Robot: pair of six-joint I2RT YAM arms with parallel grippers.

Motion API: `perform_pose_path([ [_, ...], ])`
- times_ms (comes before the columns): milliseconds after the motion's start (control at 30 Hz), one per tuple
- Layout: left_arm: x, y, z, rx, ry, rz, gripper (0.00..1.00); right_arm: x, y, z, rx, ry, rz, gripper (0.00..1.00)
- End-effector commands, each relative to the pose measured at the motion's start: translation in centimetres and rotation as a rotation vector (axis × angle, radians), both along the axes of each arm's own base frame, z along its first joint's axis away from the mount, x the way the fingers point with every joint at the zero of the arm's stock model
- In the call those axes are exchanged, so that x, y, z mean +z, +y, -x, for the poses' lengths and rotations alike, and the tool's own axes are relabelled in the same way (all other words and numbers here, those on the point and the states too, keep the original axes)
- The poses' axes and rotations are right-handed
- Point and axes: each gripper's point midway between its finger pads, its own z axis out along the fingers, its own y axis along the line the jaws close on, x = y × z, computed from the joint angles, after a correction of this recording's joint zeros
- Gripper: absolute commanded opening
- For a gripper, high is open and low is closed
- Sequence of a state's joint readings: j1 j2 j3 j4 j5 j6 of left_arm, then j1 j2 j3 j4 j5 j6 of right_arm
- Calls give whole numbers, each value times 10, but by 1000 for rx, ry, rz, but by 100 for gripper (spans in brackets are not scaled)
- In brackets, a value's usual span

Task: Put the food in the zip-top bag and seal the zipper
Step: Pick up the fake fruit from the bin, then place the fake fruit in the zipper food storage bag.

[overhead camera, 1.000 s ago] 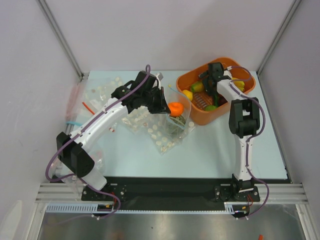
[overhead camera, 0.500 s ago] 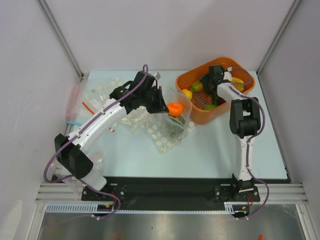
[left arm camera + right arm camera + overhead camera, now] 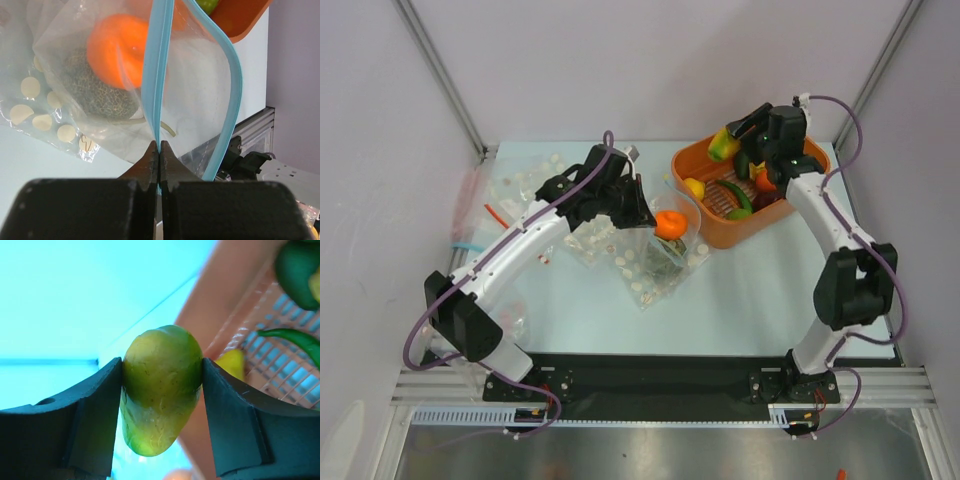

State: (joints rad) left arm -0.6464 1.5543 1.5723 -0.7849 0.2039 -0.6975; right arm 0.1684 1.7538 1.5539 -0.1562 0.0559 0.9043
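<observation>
My left gripper [image 3: 642,212] [image 3: 159,150] is shut on the light-blue zipper strip [image 3: 156,65] of the clear zip-top bag [image 3: 670,240] and holds its mouth open. Inside the bag lie an orange [image 3: 669,223] [image 3: 120,50] and a grey-green bumpy ball [image 3: 95,90]. My right gripper [image 3: 732,140] [image 3: 161,385] is shut on a yellow-green mango [image 3: 724,146] [image 3: 160,390] and holds it above the far left rim of the orange basket [image 3: 720,235]. A lemon [image 3: 694,188], a green pepper [image 3: 740,205] and other toy food lie in the basket.
Clear bags printed with white dots [image 3: 640,268] lie under and to the left of the zip-top bag. A clear bag with a red strip [image 3: 470,200] lies at the far left. White walls and metal posts close in the table at the back and sides.
My right gripper has lifted out of the basket with the mango in it and the arm has stretched up and back. My left gripper keeps its hold on the bag's mouth.
</observation>
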Motion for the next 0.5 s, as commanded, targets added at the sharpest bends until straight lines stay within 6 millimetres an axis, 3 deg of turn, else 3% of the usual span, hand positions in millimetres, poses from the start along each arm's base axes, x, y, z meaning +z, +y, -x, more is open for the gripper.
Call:
perform_pose_path([
  [0,16,1,2,-21,-56,37,0,50,29,40,198,-121,84,36],
  [100,14,0,3,-28,-52,36,0,81,49,81,343,-224,159,37],
  [133,15,0,2,-32,-56,38,0,86,65,97,416,-252,171,37],
  [167,16,0,3,-30,-53,36,0,103,68,114,446,-310,214,38],
  [400,14,-1,6,-47,-44,38,0,111,103,181,590,-357,300,36],
  [467,15,-2,7,-49,-45,47,0,97,115,192,616,-333,319,36],
])
